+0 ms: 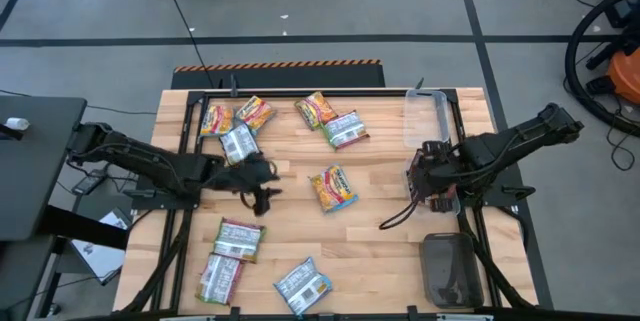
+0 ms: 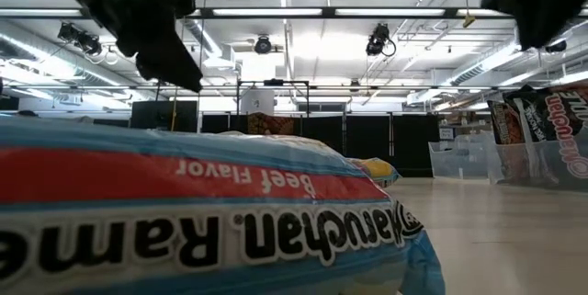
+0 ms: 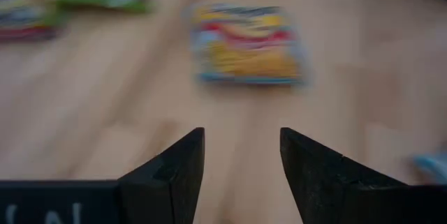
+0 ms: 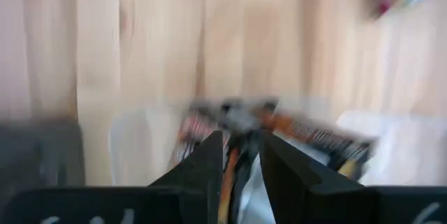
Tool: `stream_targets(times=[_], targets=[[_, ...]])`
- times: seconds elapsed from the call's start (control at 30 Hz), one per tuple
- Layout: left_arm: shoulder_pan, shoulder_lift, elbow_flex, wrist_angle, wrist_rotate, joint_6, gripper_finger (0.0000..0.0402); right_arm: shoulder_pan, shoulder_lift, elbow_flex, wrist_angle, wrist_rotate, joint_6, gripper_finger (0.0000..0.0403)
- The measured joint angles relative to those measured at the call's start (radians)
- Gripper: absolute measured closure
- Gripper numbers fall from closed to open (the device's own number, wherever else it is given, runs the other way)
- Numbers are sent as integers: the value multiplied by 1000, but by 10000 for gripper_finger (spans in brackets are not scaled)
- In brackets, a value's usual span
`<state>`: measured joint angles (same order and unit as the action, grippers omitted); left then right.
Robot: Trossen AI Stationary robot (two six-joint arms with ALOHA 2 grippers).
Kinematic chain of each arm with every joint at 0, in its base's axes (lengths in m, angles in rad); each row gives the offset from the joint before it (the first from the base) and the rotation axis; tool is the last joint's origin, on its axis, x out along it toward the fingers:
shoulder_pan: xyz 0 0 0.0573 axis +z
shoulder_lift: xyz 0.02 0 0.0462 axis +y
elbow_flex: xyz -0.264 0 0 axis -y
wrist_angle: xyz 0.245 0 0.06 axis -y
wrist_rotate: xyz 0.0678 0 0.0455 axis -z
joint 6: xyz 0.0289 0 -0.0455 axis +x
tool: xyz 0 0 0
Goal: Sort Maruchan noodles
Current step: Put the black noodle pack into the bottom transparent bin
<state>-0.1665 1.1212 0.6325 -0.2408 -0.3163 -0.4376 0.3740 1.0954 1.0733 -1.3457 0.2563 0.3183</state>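
Several shiny Maruchan noodle packets lie flat on the wooden table: a group near the far edge (image 1: 240,143), an orange-yellow one in the middle (image 1: 333,187), and green and pale blue ones near the near edge (image 1: 302,283). My left gripper (image 1: 265,189) hovers open left of the orange-yellow packet (image 3: 248,42), touching nothing. My right gripper (image 1: 428,183) is at the table's right side, partly open above a clear tray of dark brown-red and orange packets. In the low view, a pale blue packet (image 2: 202,212) fills the foreground. My right gripper holds nothing between its two fingers (image 4: 209,158), coming from above and pointing down. The packets' edges show just past the fingertips, and the packets stand in the clear tray below them.
A clear tray (image 1: 425,116) sits at the far right of the table. A darker, empty tray (image 1: 450,266) sits at the near right. In the low view, dark packets (image 2: 542,139) stand at the right. Bare wood lies between the middle packet and the right arm.
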Motion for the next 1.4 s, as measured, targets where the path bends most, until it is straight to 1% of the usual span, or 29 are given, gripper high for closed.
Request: stream_targets(times=[0.1, 0.17, 0.27, 0.37, 0.47, 0.53, 0.63, 0.7, 0.83, 0.93, 1.13, 1.23, 1.33, 1.4], targets=[[54, 0, 79, -242, -104, -30, 209, 0, -1, 53, 67, 105, -6, 296], [91, 5, 110, -379, -161, -48, 209, 0, -1, 64, 127, 157, -26, 296], [143, 10, 111, -555, -191, -66, 208, 0, -1, 57, 216, 171, -85, 296], [171, 17, 108, -667, -222, -108, 200, 0, 0, 29, 286, 177, -98, 295], [165, 22, 63, -679, -294, -100, 187, 0, 0, -2, 346, 181, -124, 295], [157, 24, 21, -656, -314, -74, 183, 0, 0, -27, 388, 181, -156, 295], [156, 43, -1, -604, -290, -50, 184, 0, 0, -59, 461, 181, -182, 295], [156, 53, 1, -579, -290, -72, 187, 1, 0, -77, 515, 181, -203, 295], [159, 87, 1, -617, -275, -141, 193, 11, 0, -96, 587, 179, -253, 295], [159, 132, 1, -655, -261, -184, 195, 13, 0, -106, 610, 177, -269, 295], [158, 239, 0, -649, -256, -201, 193, 13, 0, -106, 611, 173, -269, 295], [167, 290, 0, -653, -239, -219, 177, 13, 0, -106, 611, 164, -261, 295], [190, 333, -1, -656, -204, -225, 152, 13, 0, -106, 607, 162, -259, 295], [201, 358, -1, -657, -208, -225, 137, 16, 0, -106, 607, 162, -258, 296]])
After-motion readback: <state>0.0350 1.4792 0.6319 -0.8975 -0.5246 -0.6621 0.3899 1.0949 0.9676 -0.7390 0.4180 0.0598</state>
